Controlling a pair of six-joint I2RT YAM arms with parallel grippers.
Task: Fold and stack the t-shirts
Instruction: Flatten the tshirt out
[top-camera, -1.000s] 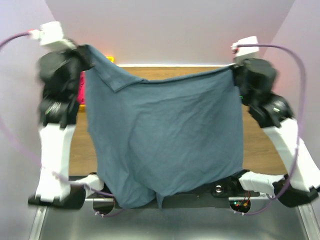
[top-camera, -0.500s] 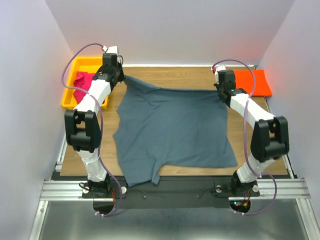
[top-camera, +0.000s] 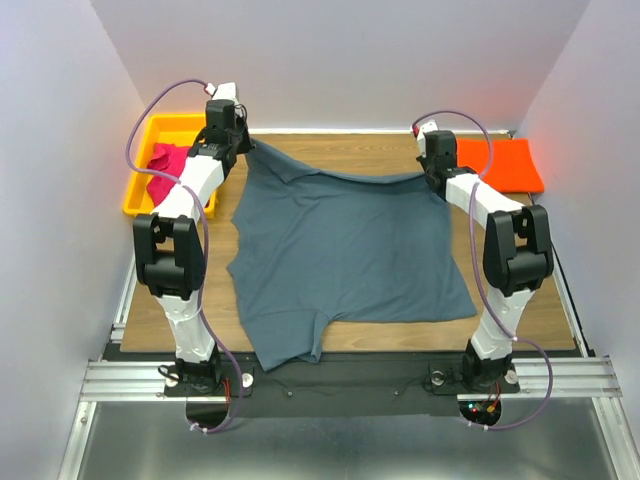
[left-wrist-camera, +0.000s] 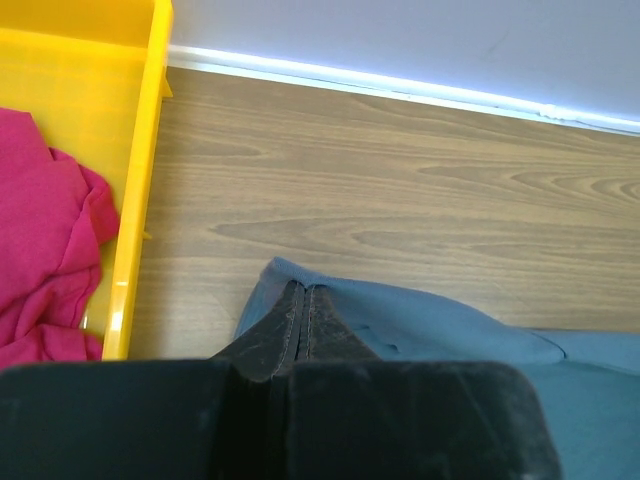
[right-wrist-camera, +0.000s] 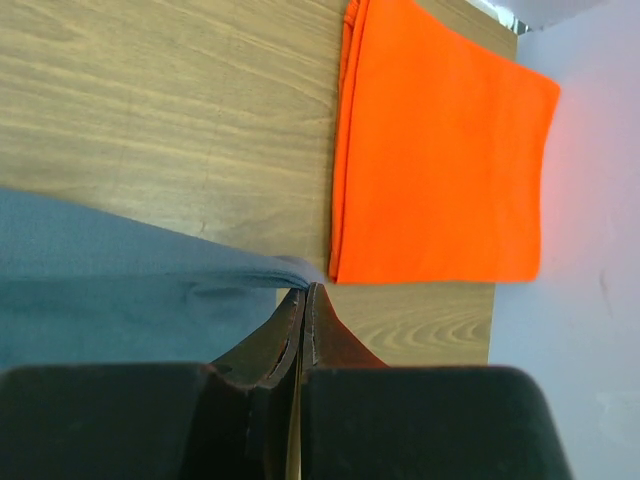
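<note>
Near edge: grey-blue t-shirt (top-camera: 345, 255) lies spread on the tabletop (top-camera: 340, 152), with its near-left part overhanging the front.
Far corners: left gripper (top-camera: 238, 150) and right gripper (top-camera: 432, 172) are each pinched tight on a far corner. The far edge runs left-right between them.
Wrist views only: cloth nipped at the fingertips. The folded orange t-shirt (right-wrist-camera: 440, 150) is just beyond the right gripper. The magenta t-shirt (left-wrist-camera: 45, 240) lies in the yellow bin (left-wrist-camera: 140, 200) at left.

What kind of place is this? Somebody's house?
Probably a robot test booth, not a house: plain walls box in a wooden table, and two robot arms bolted to a metal rail hold a t-shirt.
</note>
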